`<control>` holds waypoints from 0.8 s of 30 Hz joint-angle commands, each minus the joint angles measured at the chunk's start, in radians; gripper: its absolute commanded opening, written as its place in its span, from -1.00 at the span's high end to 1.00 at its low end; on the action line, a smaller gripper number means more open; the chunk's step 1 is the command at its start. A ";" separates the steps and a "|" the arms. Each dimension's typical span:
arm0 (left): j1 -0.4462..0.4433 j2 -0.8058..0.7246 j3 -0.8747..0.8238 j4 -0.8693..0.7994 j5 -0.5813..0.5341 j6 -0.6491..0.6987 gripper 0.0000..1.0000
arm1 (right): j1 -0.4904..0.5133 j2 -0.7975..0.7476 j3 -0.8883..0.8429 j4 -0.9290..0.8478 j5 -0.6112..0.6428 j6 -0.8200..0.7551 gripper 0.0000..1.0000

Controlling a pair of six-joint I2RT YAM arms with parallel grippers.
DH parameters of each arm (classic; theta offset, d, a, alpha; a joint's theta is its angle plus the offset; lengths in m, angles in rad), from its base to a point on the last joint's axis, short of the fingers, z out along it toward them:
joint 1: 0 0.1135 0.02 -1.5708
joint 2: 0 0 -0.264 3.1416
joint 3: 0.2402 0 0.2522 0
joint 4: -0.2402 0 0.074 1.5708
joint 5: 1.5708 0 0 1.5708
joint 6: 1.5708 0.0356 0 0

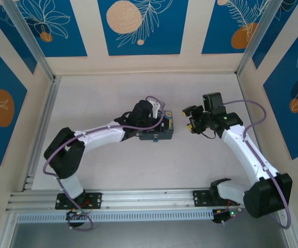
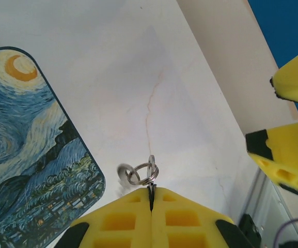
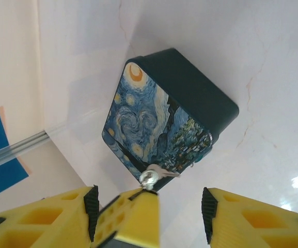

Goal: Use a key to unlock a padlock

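Note:
My left gripper [image 2: 151, 189] is shut on the key [image 2: 151, 166]. Its thin silvery blade is clamped between the yellow pads, and a ring with a second small key [image 2: 124, 173] hangs from it well above the table. In the right wrist view the key bunch [image 3: 156, 175] sticks out of the left fingertips in front of the tin's near corner. My right gripper [image 3: 149, 197] stands open, its fingers [image 2: 285, 155] a short way right of the left gripper [image 1: 161, 118]. A tiny teal bit with a thin loop [image 3: 196, 158] at the tin's corner may be the padlock; too small to tell.
The blue swirl-painted tin [image 1: 161, 132] lies flat mid-table, partly under the left wrist. The right gripper [image 1: 191, 119] hovers to its right. Aluminium rails [image 1: 138, 199] run along the near edge, and patterned walls close the other three sides.

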 commanded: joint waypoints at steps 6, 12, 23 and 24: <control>0.097 0.022 0.244 -0.328 0.466 0.177 1.00 | -0.192 -0.171 -0.276 0.327 -0.228 -0.287 -0.09; 0.100 0.051 0.343 -0.557 0.624 0.313 1.00 | -0.216 -0.215 -0.361 0.532 -0.394 -0.365 -0.05; 0.101 0.075 0.391 -0.692 0.723 0.416 1.00 | -0.216 -0.173 -0.417 0.795 -0.650 -0.458 0.05; 0.101 0.078 0.400 -0.710 0.724 0.426 1.00 | -0.215 -0.162 -0.426 0.821 -0.663 -0.448 0.05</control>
